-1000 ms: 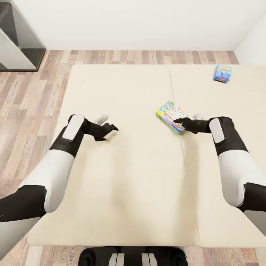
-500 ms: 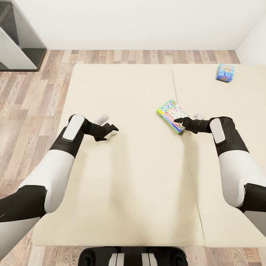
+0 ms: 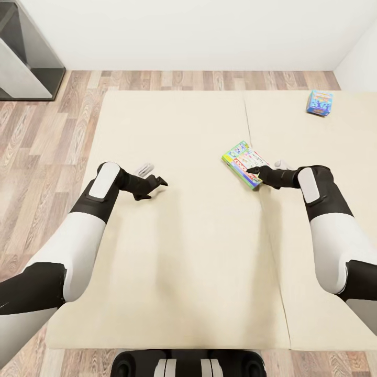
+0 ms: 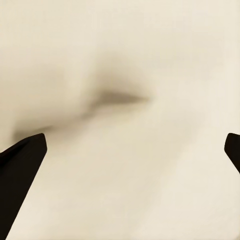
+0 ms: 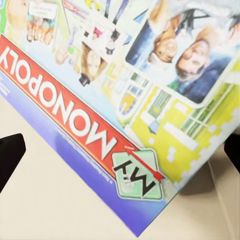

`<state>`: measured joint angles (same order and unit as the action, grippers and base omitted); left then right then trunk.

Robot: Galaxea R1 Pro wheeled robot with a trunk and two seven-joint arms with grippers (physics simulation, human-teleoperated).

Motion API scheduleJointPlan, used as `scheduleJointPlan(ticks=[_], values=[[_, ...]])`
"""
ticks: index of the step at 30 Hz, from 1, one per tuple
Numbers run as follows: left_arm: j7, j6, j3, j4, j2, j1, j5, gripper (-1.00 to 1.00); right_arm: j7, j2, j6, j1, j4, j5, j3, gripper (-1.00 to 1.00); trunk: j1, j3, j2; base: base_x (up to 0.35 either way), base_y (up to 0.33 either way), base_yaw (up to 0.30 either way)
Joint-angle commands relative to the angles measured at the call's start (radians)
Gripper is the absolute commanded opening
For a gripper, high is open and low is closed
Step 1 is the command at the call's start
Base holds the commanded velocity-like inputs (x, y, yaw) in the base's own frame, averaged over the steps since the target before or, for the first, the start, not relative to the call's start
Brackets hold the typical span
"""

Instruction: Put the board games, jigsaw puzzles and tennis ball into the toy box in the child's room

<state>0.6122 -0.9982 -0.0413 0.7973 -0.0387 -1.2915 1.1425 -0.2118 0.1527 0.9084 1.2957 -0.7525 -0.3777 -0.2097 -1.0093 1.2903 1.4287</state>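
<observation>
Right gripper [image 3: 253, 171] spread wide at the "MY MONOPOLY" board game [image 3: 242, 164] on the bed [image 3: 199, 235].

Its two dark fingertips [image 5: 11, 155] stand far apart at the edges of the right wrist view, with the game's printed lid and blue edge between and just ahead of them; whether they touch the box cannot be told. That box lies flat across the seam between the mattress sections. Well beyond the right gripper, near the bed's far corner, lies the light-blue board game [image 3: 319, 102]. Left gripper [image 3: 157, 184] hangs released over bare mattress, well apart from both games, fingertips [image 4: 22, 165] wide.
</observation>
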Motion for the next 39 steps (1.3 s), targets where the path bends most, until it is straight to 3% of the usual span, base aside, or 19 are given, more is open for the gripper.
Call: scheduleJointPlan(ticks=[1, 16, 24, 32, 39], values=[[0.004, 0.003, -0.002, 0.0, 0.0, 0.0, -0.007, 1.0, -0.01, 0.0, 0.004, 0.001, -0.001, 0.01, -0.003, 1.0, -0.004, 0.001, 0.0, 0.0, 0.001, 0.0], [0.004, 0.004, -0.002, 0.0, -0.001, 0.0, -0.007, 1.0, -0.003, 0.003, 0.0, 0.003, -0.001, 0.012, -0.005, 1.0, -0.004, 0.001, 0.0, 0.0, 0.0, 0.0], [0.004, 0.005, -0.002, 0.0, -0.001, 0.0, -0.007, 1.0, 0.001, 0.051, -0.003, 0.009, -0.001, 0.012, -0.01, 1.0, -0.004, 0.001, 0.0, 0.0, 0.0, 0.0], [0.004, 0.004, -0.003, 0.0, -0.003, -0.002, -0.007, 1.0, 0.004, 0.082, -0.003, 0.027, 0.012, 0.013, -0.018, 1.0, -0.004, 0.001, 0.0, 0.0, 0.0, 0.0], [0.003, 0.004, -0.002, 0.0, -0.01, -0.006, -0.007, 1.0, 0.031, 0.087, -0.004, 0.036, 0.018, 0.012, -0.019, 1.0, -0.004, 0.001, 0.0, 0.0, 0.0, 0.0]])
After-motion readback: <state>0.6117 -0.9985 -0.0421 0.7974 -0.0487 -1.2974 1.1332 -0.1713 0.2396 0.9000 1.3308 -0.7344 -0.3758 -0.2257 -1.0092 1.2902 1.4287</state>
